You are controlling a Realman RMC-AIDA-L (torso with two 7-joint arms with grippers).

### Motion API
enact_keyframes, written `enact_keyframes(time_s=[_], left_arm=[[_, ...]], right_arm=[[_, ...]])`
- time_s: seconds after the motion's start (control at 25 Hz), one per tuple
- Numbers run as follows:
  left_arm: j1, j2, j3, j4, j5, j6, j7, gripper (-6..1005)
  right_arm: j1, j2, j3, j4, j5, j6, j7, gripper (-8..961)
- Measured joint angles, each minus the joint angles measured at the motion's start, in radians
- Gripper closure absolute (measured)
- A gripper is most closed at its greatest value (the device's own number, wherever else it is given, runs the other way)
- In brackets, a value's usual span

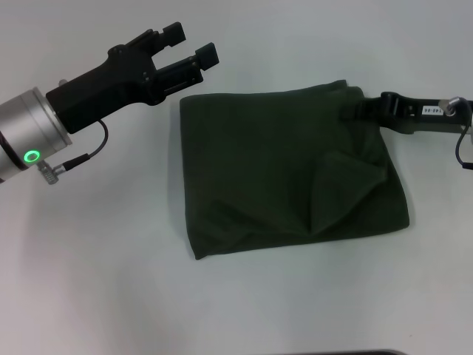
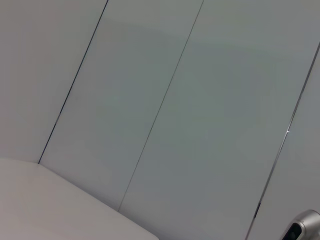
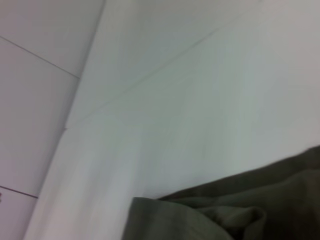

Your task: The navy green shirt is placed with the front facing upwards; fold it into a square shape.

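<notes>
The navy green shirt [image 1: 288, 170] lies folded into a rough rectangle in the middle of the white table, plain side up, with a raised crease near its right half. My right gripper [image 1: 360, 109] reaches in from the right and is shut on the shirt's far right corner. In the right wrist view, bunched folds of the shirt [image 3: 240, 215] show close up. My left gripper [image 1: 191, 43] hovers open just beyond the shirt's far left corner, holding nothing.
The white table [image 1: 96, 281] spreads out on all sides of the shirt. The left wrist view shows only pale wall panels [image 2: 165, 110], a corner of the table [image 2: 45, 205] and part of a silver and black device.
</notes>
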Motion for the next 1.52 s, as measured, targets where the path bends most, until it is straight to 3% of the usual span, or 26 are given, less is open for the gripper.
enact_keyframes(time_s=[1.04, 1.52], left_arm=[[0.011, 0.0, -0.002, 0.006, -0.021, 0.003, -0.001, 111], [0.017, 0.002, -0.002, 0.009, -0.055, 0.002, -0.001, 112]], right_arm=[[0.092, 0.024, -0.003, -0.123, 0.08, -0.197, -0.028, 878], [0.05, 0.004, 0.006, -0.144, 0.107, -0.209, -0.021, 878]])
